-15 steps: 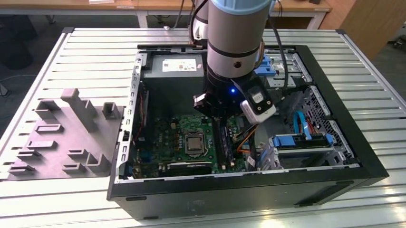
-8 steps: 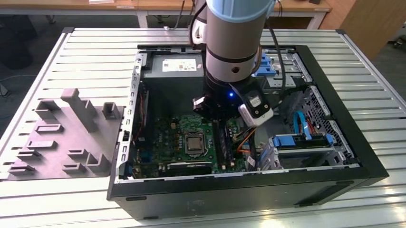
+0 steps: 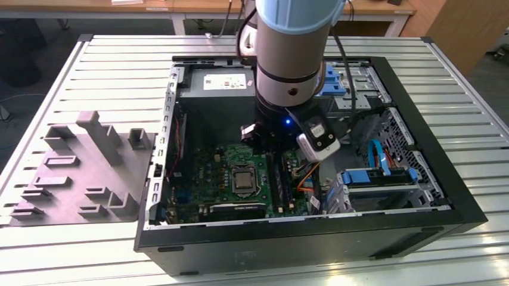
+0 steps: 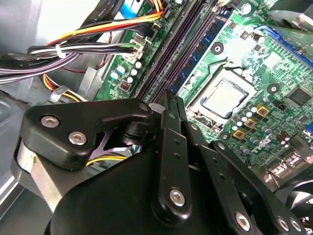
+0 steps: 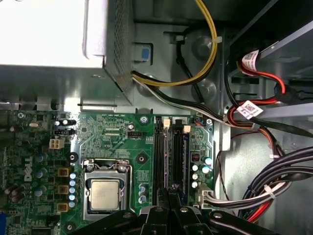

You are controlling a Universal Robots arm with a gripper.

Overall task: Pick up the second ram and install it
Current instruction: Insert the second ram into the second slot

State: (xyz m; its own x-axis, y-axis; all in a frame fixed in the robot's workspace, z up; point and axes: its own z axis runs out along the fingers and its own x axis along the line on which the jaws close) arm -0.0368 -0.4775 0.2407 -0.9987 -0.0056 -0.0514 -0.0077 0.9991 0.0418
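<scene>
Black fingers of my gripper sit pressed close together, nothing visibly between them, over the motherboard slots, with the blue-green memory stick standing seated in the slot just beside them.
</scene>
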